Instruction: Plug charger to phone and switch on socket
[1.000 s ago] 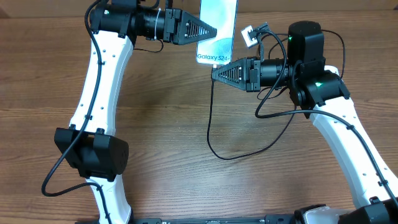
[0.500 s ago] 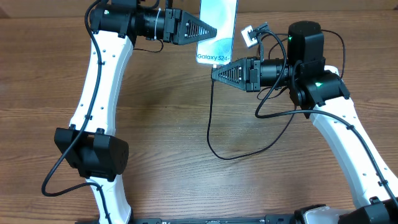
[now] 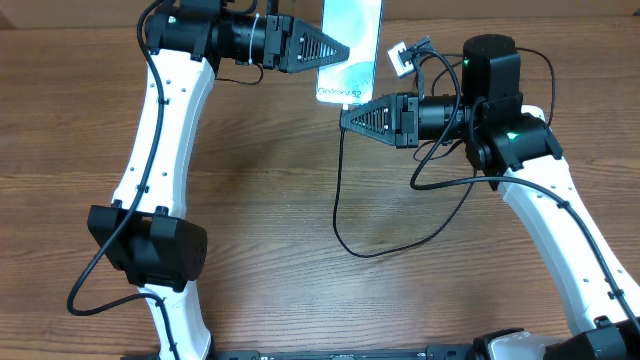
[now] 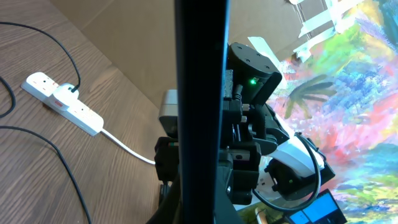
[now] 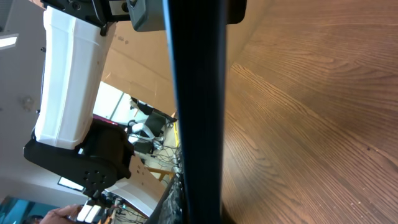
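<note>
At the left of the overhead view we see the left gripper (image 3: 346, 50), a black ribbed wedge on a white arm. It reaches rightward along the far edge of the brown wooden table (image 3: 260, 200). Its upper finger lies across the small rectangular phone (image 3: 364, 38) with the pale blue-teal screen. In its wrist view a dark slab runs edge-on up from between the fingers, so we read it as clamped on the phone.

The phone sits at the top middle, screen up, with "Galaxy S2" showing at its near end. Just below the wording is the right gripper (image 3: 345, 117), a matching black wedge pointing leftward with its tip just at that end. The long thin black charger cable (image 3: 337, 180) meets this tip and drops toward us across the table. It then curls in a loop and swings up toward the right arm, where we lose it. The right gripper is pinched shut; one wedge shows from above, and a dark bar covers the middle of its own camera's view.

In the left wrist view, the white oblong power strip (image 4: 62, 102) with red-marked switches lies on the table at the left. A white plug with a black cord (image 4: 73, 91) sits in it, and the strip's thick white cord (image 4: 127, 148) trails rightward. We cannot read how the switches stand.
</note>
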Motion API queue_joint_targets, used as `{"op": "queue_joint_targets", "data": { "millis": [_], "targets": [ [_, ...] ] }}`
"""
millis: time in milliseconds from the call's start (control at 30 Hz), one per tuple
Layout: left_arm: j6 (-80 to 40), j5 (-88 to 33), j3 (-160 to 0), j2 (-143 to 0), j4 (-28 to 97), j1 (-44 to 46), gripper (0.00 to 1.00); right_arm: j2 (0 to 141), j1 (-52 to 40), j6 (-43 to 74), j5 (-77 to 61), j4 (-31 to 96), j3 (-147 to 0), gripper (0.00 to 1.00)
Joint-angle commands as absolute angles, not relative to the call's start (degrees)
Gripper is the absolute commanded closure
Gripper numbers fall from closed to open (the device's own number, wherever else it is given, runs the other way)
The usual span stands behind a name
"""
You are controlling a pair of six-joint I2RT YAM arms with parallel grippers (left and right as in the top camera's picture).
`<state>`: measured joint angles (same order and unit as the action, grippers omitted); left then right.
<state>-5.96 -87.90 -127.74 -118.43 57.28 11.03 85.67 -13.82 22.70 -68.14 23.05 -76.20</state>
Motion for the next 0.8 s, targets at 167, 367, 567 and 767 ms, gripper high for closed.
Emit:
{"op": "queue_joint_targets", "data": {
  "millis": [167,367,567,767],
  "targets": [
    [-6.4,-90.7,-128.3,-118.0,57.2,11.7,0.96,85.0,-13.9,22.9,-68.0,23.0,-77.0,0.96],
    [-6.4,-90.7,-128.3,-118.0,57.2,11.7,0.96,85.0,-13.8,23.0,-67.6,23.0,-77.0,0.96],
    [-6.4,-90.7,-128.3,-118.0,57.2,11.7,0.96,85.0,-13.9,23.0,-67.6,23.0,-77.0,0.96],
    [-6.4,-90.6,-128.3,-118.0,57.2,11.7,0.96,85.0,-14.5,23.0,-67.6,22.8,-77.0,0.96]
  ]
}}
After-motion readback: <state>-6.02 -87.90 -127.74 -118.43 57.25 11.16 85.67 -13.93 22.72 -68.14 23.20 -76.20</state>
